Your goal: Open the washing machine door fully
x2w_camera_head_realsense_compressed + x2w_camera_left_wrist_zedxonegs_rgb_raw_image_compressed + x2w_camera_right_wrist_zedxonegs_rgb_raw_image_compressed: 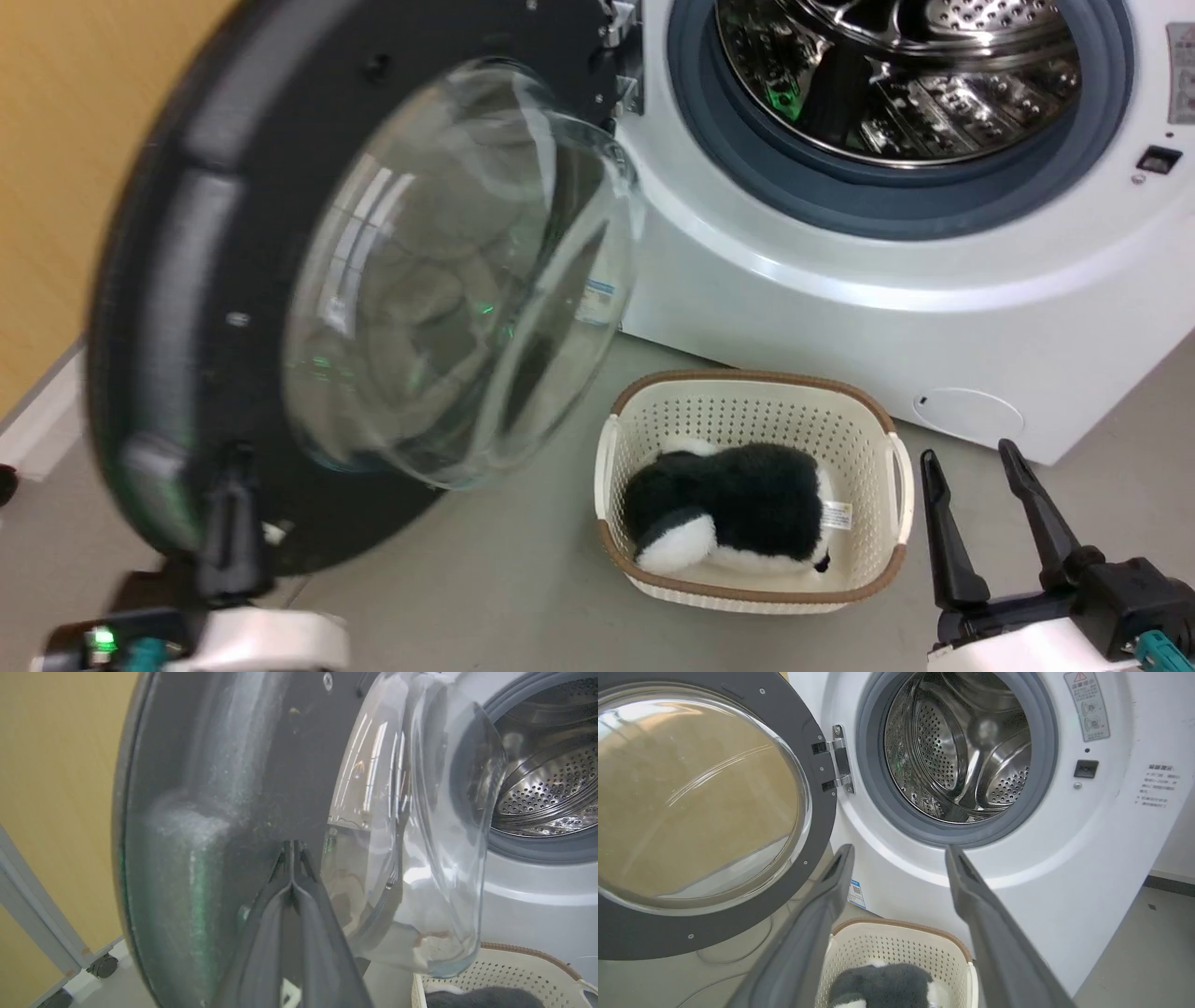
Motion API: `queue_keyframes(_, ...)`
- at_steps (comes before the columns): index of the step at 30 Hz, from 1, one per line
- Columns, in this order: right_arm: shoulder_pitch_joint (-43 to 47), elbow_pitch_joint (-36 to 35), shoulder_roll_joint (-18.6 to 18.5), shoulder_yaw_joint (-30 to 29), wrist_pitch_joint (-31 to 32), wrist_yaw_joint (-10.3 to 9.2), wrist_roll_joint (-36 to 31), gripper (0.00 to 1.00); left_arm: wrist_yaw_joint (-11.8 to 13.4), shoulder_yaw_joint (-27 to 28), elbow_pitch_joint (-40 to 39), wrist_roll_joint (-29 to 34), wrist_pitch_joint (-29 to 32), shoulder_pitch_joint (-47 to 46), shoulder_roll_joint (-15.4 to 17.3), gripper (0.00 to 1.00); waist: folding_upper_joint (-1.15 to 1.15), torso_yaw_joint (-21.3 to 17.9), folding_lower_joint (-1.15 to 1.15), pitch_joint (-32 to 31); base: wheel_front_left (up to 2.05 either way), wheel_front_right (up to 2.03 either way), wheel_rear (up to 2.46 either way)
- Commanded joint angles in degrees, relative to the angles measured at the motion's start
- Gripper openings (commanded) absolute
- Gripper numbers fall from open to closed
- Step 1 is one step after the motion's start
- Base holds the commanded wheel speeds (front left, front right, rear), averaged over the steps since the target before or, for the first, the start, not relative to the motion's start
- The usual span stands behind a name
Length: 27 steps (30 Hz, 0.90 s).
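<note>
While washing machine door [187, 280] hangs swung out left of drum [896, 75], I hold left gripper [292, 848] pressed together, tips against its black inner ring [233, 788]. Best: steady leftward push on ring, off glass [448, 280]. Right gripper [968, 455] spread, empty.

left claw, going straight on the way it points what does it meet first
The washing machine door: the shut left claw points at its black inner face beside the glass bowl. The tips look nearly on it, though contact is unclear.
</note>
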Motion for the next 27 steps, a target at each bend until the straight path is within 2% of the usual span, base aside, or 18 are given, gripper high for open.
queue_keyframes(1,-1.07,-0.36,0.18,-0.13,-0.21,0.30,-0.36,1.00,0.05,2.10,0.80,-0.69,-0.24,-1.57,-0.17,0.00,0.00,-0.42,0.00,0.53,0.00,0.00,0.00)
queue_keyframes(12,-2.97,-0.36,0.18,-0.50,-0.21,0.30,-1.19,1.00,-3.09,15.69,7.22,-2.23,-0.24,-9.54,-0.50,0.00,0.00,-2.67,0.00,3.24,0.00,0.00,0.00)
queue_keyframes(19,-4.13,-0.25,0.18,-0.42,-0.21,0.30,-1.52,1.00,-5.40,20.84,11.56,-1.85,-0.24,-13.58,-0.39,0.00,0.00,-4.07,0.00,4.58,0.00,0.00,0.00)
queue_keyframes(27,-5.00,-0.16,0.18,-0.47,-0.21,0.30,-1.70,1.00,-7.85,27.12,20.29,-1.72,-0.24,-19.32,0.60,0.00,0.00,-5.96,0.00,5.75,0.00,0.00,0.00)
